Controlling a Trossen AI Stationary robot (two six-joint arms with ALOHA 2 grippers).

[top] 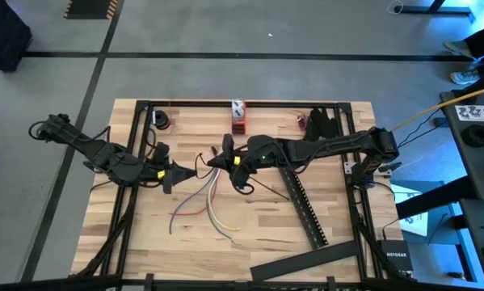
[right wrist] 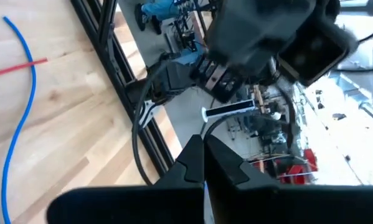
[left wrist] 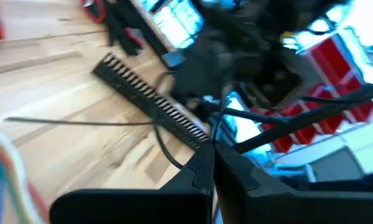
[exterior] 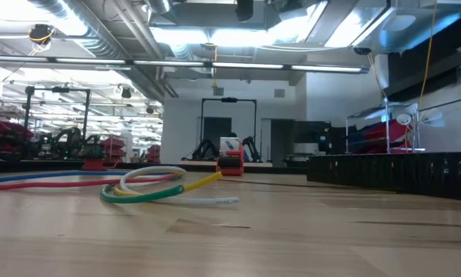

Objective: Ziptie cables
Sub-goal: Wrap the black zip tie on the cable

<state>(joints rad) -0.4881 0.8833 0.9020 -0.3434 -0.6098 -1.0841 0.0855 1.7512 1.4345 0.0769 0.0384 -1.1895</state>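
High view: the cables (top: 209, 202) lie loose on the wooden counter (top: 145, 242), fanned toward the near edge and gathered at the far end between the two arms. The left end effector (top: 175, 171) sits just beside that gathered end, fingers clenched. The right end effector (top: 217, 158) is over the same end, also clenched; what it pinches I cannot tell. A black slotted bar (top: 305, 202) lies well apart on the right.

Low view: cables (exterior: 149, 186) flat on the counter, curling in soft loops. Judged light, limp and smooth-jacketed, so they will splay and slip.

Left wrist view: the fingers (left wrist: 205, 171) are pressed together, with a thin black strand (left wrist: 80, 122) running across the counter by the slotted bar (left wrist: 152, 99).

Right wrist view: the fingers (right wrist: 202, 162) meet; blue and red wire ends (right wrist: 21, 93) lie apart from them.

Best hold looks like the bunched far end, where the wires run parallel.
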